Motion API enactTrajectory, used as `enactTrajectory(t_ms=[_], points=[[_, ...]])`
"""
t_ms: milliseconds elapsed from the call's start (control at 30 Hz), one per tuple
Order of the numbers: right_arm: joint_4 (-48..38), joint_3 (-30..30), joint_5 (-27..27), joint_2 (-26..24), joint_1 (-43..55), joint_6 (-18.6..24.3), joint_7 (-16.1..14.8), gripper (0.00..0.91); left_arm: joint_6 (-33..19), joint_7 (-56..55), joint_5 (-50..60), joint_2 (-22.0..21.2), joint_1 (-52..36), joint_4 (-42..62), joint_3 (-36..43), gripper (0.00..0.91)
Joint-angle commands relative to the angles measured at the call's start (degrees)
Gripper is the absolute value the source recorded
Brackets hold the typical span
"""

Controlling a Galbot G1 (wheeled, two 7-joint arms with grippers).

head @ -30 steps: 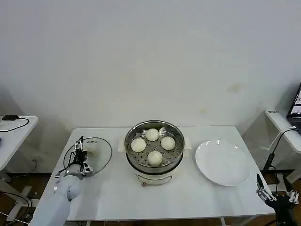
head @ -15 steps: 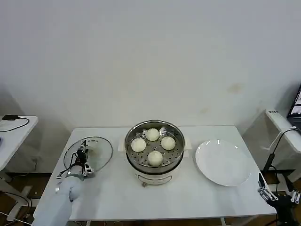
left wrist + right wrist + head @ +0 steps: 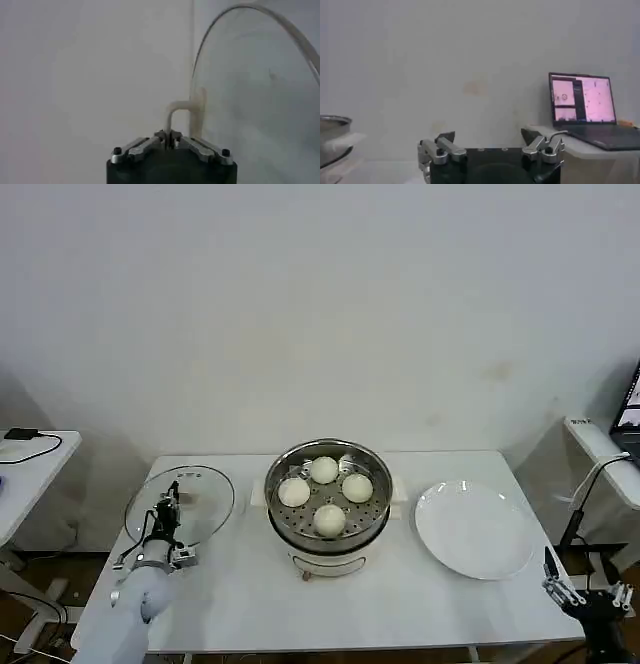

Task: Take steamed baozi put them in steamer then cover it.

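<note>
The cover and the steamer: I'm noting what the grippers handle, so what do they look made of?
The cover, held by the left gripper, looks like clear glass: the table shows through it, inside a thin metal-looking rim, with a white, probably plastic handle. The steamer looks like polished stainless steel: shiny, reflective, with a perforated tray.

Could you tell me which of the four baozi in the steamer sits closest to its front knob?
The baozi at the front of the steamer; the other three sit farther back across the tray.
</note>
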Motion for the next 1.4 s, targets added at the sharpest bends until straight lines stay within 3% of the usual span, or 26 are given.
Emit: enactTrajectory(t_ms=[33,200,400,733,967,1400], points=[[0.0,-1.6,-2.4,-0.1,0.2,0.4,0.4,0.907,4.6,0.5,1.0,0.5,12.2,-21.1,-9.1,0.000],[0.0,-2.5,-5.7,-0.3,0.2,-0.2,0.7,0.907,12.3,9.3,-2.8,2.7,15.5,-35.1,-10.2,0.000],[0.2,-3.4,-10.4,0.3,0.5,-0.8,1.0,0.907,21.7,15.6,-8.9,6.0,14.4,-43.8,-6.2,0.000],[1.3,-5.5,-19.5,4.4,1.8,-2.7,3.2,0.907,33.3,21.0,-13.3,10.0,3.0,-45.4,7.5,0.000],[0.5,-6.0,-21.9,4.5,3.1,-3.0,4.9,0.907,34.5,30.5,3.6,-0.2,-7.6,-42.0,18.0,0.000],[-0.7,-10.4,-24.9,5.3,5.1,-4.3,5.7,0.907,34.3,36.9,19.0,-15.3,-8.1,-36.8,22.3,0.000]])
